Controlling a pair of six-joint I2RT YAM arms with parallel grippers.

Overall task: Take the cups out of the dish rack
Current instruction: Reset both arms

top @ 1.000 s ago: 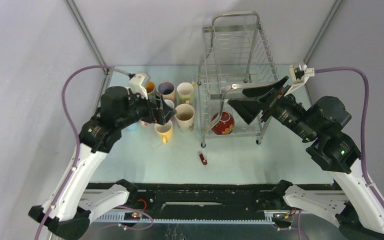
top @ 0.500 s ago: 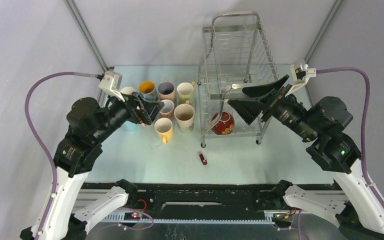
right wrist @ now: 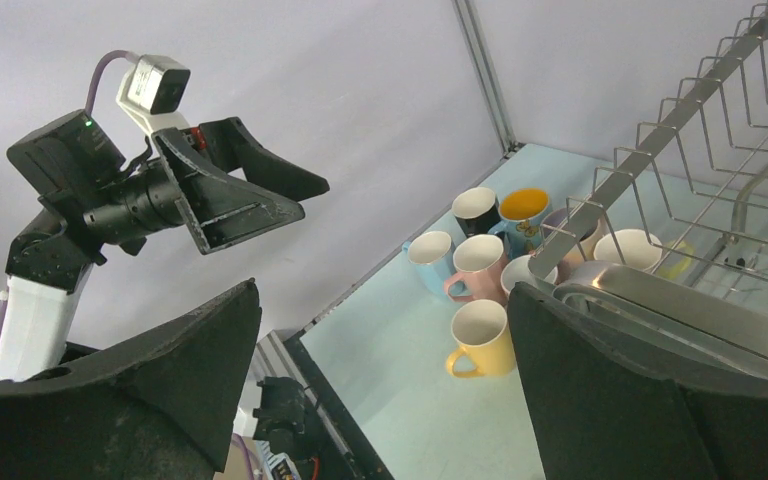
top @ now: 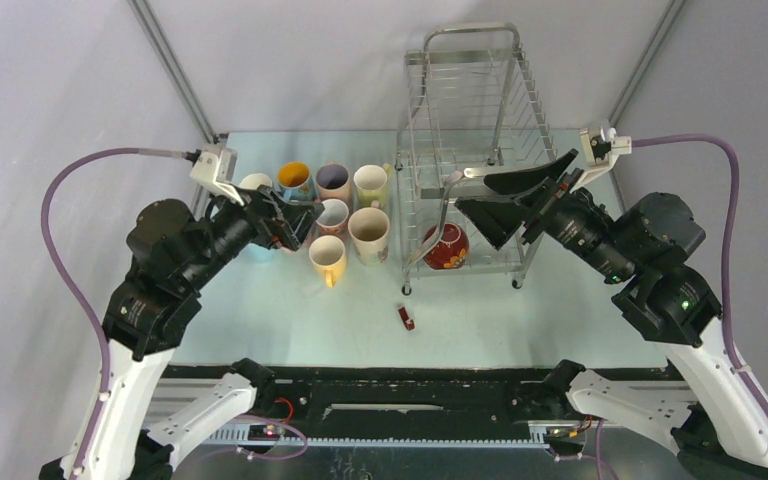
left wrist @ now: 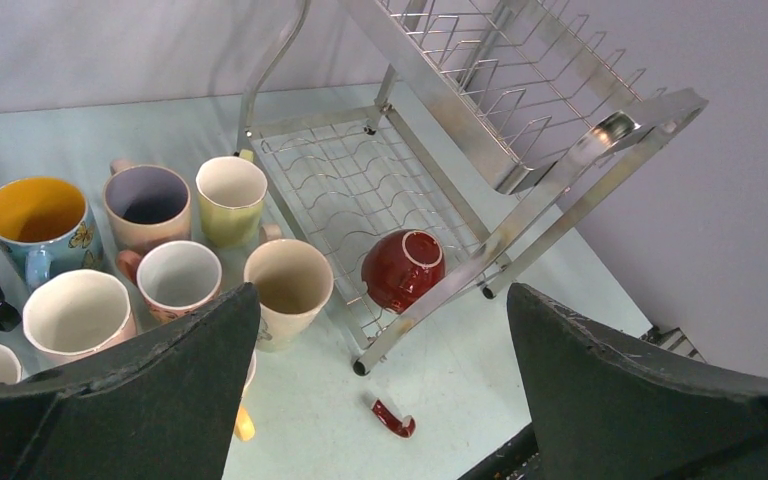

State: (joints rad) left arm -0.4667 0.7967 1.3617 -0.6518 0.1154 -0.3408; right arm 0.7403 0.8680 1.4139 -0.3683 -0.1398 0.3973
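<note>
Left tool [top: 308,222] and right tool [top: 472,194] gape empty. Reaching the red mug [top: 447,246], wide jaws could snag the dish rack [top: 472,100] and tip it.

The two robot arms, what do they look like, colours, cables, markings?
The left arm and right arm have white lower segments and black joints with small green lights. A purple cable loops to a white camera on each wrist. The left gripper and right gripper each have two broad, black, wedge-shaped fingers.
</note>
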